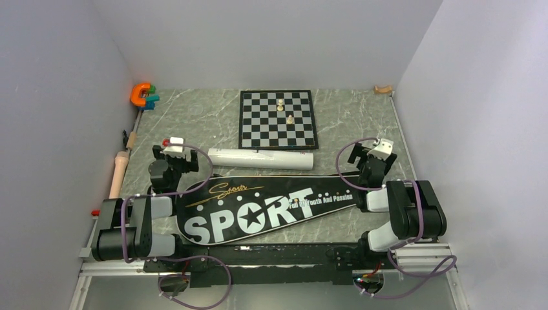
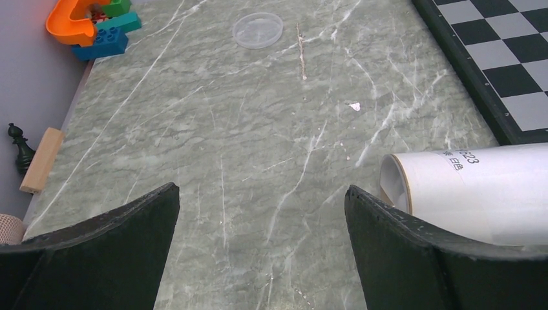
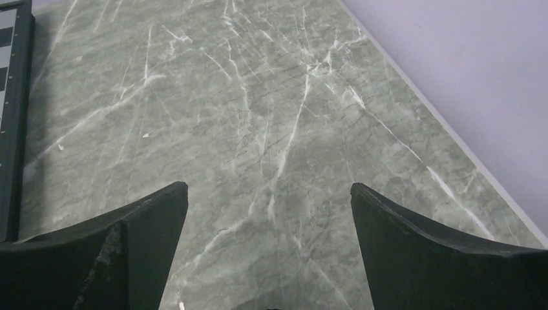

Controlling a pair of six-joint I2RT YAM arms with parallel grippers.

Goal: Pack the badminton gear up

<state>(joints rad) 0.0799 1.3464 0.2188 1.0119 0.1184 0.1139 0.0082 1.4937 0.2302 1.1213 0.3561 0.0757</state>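
The badminton gear in view is a black racket-shaped bag [image 1: 258,210] lettered SPORT, lying flat across the near table between the two arms, and a long white tube [image 1: 262,159] lying just beyond it. My left gripper [image 1: 174,154] is open over bare marble, left of the tube's open end [image 2: 397,184]. In the left wrist view the gripper [image 2: 262,189] holds nothing. My right gripper [image 1: 371,155] hovers beyond the bag's narrow end, open and empty [image 3: 269,187] over bare table.
A black-and-white chessboard [image 1: 258,129] with two pieces sits at the back centre. Orange and coloured toy bricks [image 2: 84,26] are in the far left corner, near a clear round lid [image 2: 257,30]. A beige rod [image 1: 119,173], wooden block [image 2: 42,159] and black chess piece [image 2: 19,145] line the left wall.
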